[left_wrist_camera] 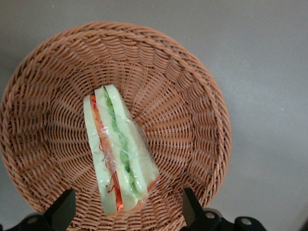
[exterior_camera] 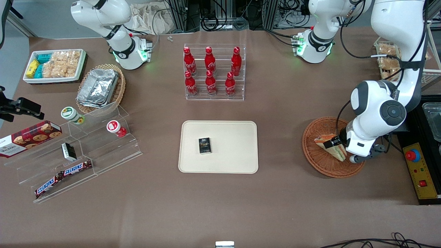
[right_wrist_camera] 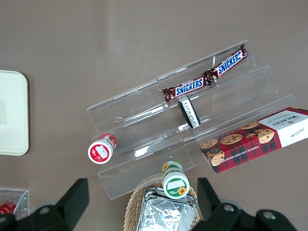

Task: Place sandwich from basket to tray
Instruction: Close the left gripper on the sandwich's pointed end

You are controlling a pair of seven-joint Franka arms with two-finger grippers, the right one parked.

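Observation:
The sandwich (exterior_camera: 330, 145), a wrapped wedge of white bread with orange, red and green filling, lies in the round reddish-brown wicker basket (exterior_camera: 311, 155) toward the working arm's end of the table. In the left wrist view the sandwich (left_wrist_camera: 118, 154) lies on the basket's (left_wrist_camera: 192, 96) floor. My left gripper (exterior_camera: 339, 146) hangs over the basket, open. Its two black fingers (left_wrist_camera: 62, 209) stand wide on either side of the sandwich's broad end without touching it, and the gripper (left_wrist_camera: 126, 209) holds nothing. The cream-beige tray (exterior_camera: 227, 158) lies mid-table with a small black box (exterior_camera: 204, 145) on it.
A clear rack of red cola bottles (exterior_camera: 214, 72) stands farther from the front camera than the tray. A yellow box with a red stop button (exterior_camera: 418, 168) lies beside the basket. A clear stepped shelf with snack bars (exterior_camera: 63, 174) stands toward the parked arm's end.

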